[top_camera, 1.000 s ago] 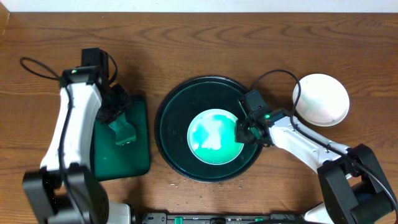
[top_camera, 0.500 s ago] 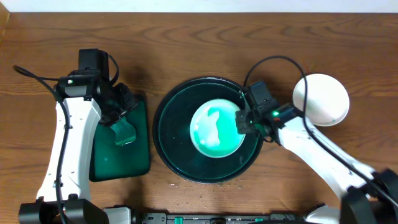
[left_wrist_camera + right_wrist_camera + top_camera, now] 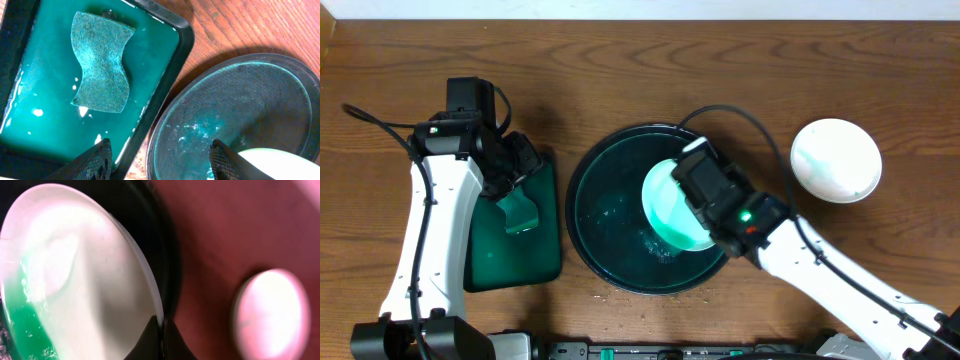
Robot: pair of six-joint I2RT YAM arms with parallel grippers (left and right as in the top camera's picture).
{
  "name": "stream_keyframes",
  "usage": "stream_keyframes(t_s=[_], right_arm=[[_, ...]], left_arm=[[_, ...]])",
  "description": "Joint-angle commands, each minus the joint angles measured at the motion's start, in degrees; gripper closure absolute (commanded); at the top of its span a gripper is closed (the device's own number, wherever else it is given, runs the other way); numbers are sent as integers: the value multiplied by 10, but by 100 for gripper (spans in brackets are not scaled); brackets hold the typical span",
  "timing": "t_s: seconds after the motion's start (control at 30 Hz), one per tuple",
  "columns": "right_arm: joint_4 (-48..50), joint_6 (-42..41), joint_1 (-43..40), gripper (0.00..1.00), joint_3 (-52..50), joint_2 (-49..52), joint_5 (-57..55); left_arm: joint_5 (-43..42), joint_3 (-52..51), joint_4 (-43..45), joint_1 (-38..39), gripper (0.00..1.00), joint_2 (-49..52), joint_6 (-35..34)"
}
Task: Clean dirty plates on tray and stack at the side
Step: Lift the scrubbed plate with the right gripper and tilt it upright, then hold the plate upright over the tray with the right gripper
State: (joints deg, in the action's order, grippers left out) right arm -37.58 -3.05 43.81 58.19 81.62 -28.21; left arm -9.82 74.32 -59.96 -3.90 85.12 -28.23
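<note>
The round dark tray [image 3: 605,215] sits mid-table. My right gripper [image 3: 701,192] is shut on the rim of a pale mint plate [image 3: 670,212] and holds it tilted up on edge over the tray. Green liquid smears the plate's lower side [image 3: 30,315]. In the right wrist view the fingertips [image 3: 161,336] pinch the thin plate rim. A white plate [image 3: 835,160] lies on the wood to the right, also seen as the white plate [image 3: 270,315]. My left gripper [image 3: 160,162] hangs open over the gap between both trays, holding nothing.
A rectangular dark green tray [image 3: 545,250] of teal water lies left of the round tray, with a green sponge [image 3: 102,62] in it. The left arm [image 3: 435,215] stretches along the table's left side. A cable [image 3: 740,118] loops above the right arm.
The right gripper has lifted the mint plate from lying flat to standing tilted, and raised it over the tray. The left arm pulled back slightly from the sponge.
</note>
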Motion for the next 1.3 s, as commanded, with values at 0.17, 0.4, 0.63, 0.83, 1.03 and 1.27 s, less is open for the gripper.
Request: stream_keyframes(t_s=[0.17,0.4,0.63,0.83,1.03,1.27], right_arm=[[97,233,109,99,9,-12,-377],[257,495,169,99,9,-12,-475],[299,637,228,99,9,-11,-513],[299,668,238,99,9,-11,-527],[299,674,238,99,9,-11,-528],[299,674,238,99,9,-11,-528]], left_arm=[[4,-2,3,1,36,7,8],[4,-2,5,1,36,7,8],[5,-2,5,1,36,7,8],[4,-2,4,1,35,7,8],[4,-3,4,1,35,7,8],[4,-4,5,1,35,7,8]])
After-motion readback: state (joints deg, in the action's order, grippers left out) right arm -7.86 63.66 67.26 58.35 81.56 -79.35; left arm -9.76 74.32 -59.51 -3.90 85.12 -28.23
